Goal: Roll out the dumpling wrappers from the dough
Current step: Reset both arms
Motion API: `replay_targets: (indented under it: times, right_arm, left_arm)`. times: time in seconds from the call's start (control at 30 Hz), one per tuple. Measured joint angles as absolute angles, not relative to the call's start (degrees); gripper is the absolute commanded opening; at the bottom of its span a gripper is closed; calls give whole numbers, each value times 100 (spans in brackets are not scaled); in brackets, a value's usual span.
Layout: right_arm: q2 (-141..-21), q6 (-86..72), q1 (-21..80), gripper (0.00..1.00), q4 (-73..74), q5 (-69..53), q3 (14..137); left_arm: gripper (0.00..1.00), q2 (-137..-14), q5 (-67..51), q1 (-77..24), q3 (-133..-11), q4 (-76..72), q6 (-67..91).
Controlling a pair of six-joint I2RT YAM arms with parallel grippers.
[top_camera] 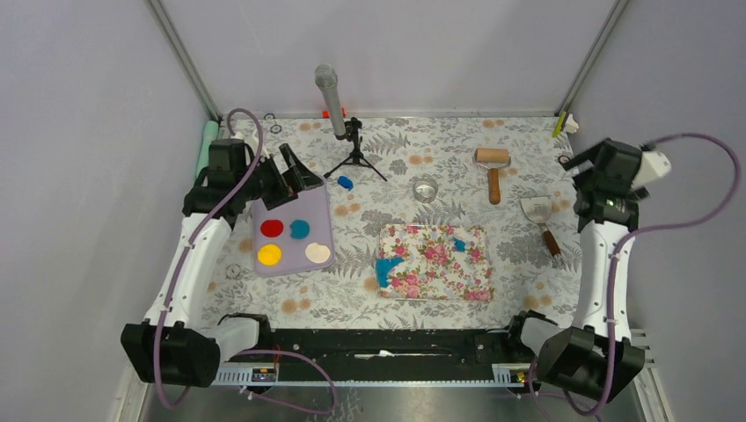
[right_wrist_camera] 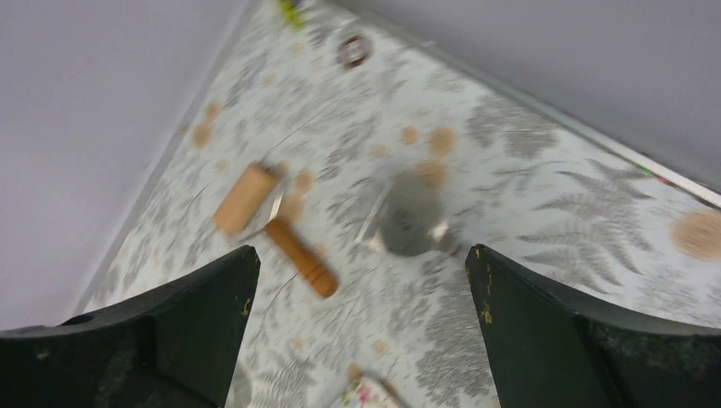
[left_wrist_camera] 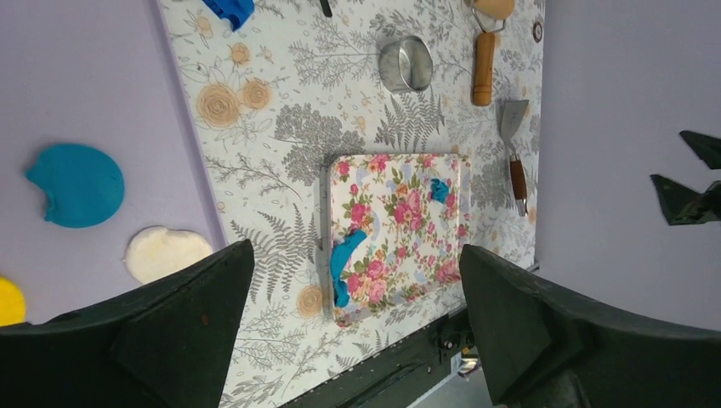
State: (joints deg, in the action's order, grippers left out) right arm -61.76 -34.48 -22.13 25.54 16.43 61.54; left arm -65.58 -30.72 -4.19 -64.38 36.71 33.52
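The dough lies in pieces: a ragged blue scrap hangs over the left edge of the floral pink mat. A small blue bit sits on the mat, and a blue lump lies on the table. One round blue dumpling wrapper rests on the purple tray. My left gripper hangs open above the tray's far edge, holding nothing. My right gripper is open and empty, high at the far right.
A wooden roller, a metal ring cutter and a scraper lie behind and right of the mat. Red, yellow and cream discs share the tray. A microphone on a tripod stands at the back.
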Motion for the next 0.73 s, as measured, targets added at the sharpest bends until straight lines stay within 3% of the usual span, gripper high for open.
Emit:
replay_targets:
  times: [0.3, 0.73]
  right_arm:
    - [-7118, -3015, 574, 100, 3055, 1531, 7242]
    - [-7131, -2950, 854, 100, 3317, 1623, 6289]
  left_arm:
    - [99, -6178, -2370, -403, -6740, 4032, 3100]
    - [99, -6007, -1962, -381, -6740, 4099, 3153]
